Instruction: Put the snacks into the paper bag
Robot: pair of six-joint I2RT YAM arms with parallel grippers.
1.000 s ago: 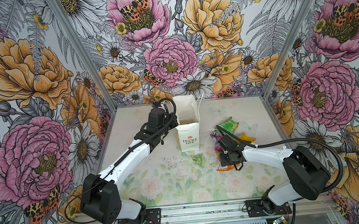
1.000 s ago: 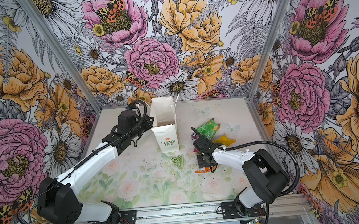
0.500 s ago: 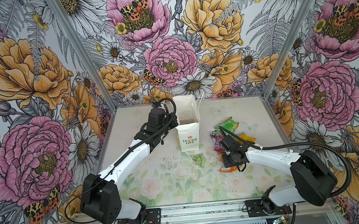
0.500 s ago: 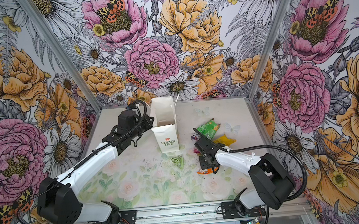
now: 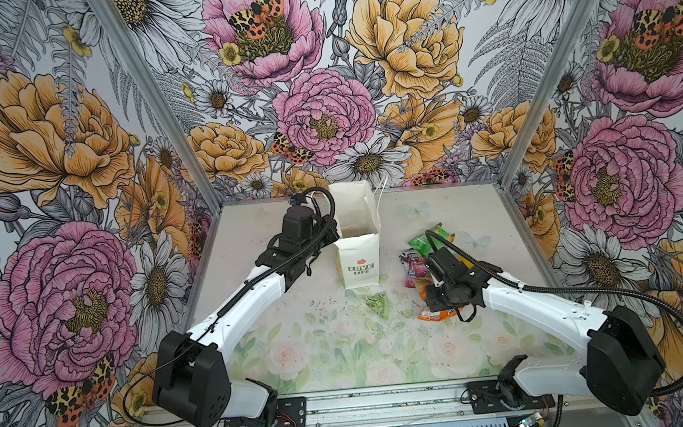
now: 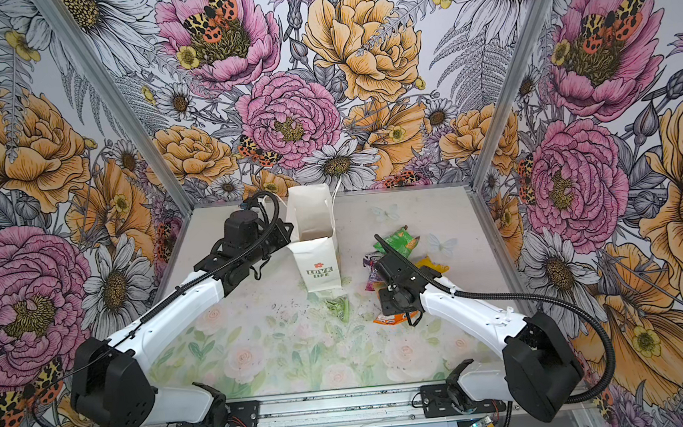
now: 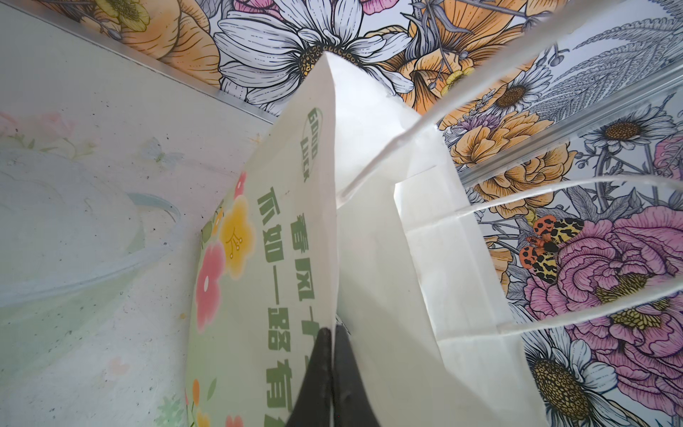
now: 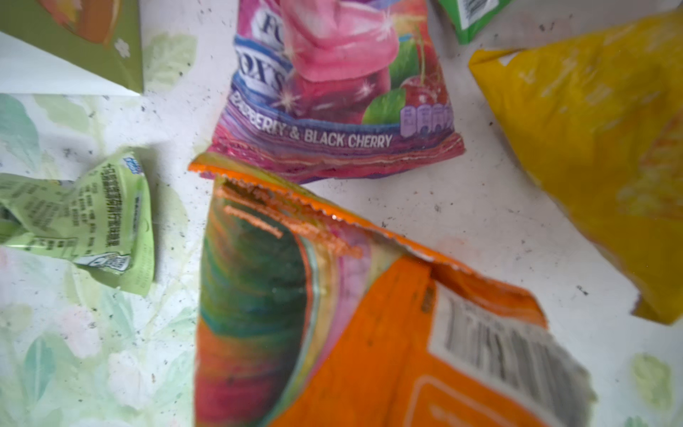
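While standing upright, mouth open, toward 12 o'clock on the table (image 5: 301,359), paper bag (image 5: 358,259) pinched at its 9 o'clock rim by left gripper (image 7: 333,351), fingers pressed together on the paper. At 4 o'clock from bag, right gripper (image 5: 433,299) directly above orange packet (image 8: 369,351); jaws partly open, cannot tell contact. Clustered at 3 o'clock: yellow packet (image 8: 591,148), purple-pink packet (image 8: 332,92), green packet (image 5: 427,239); pale green packet (image 5: 378,303) at 6.

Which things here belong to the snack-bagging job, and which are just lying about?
Job: paper bag; orange packet; purple-pink packet; yellow packet; green packet; small pale green packet.
Just there: floral mat; dark specks on it.
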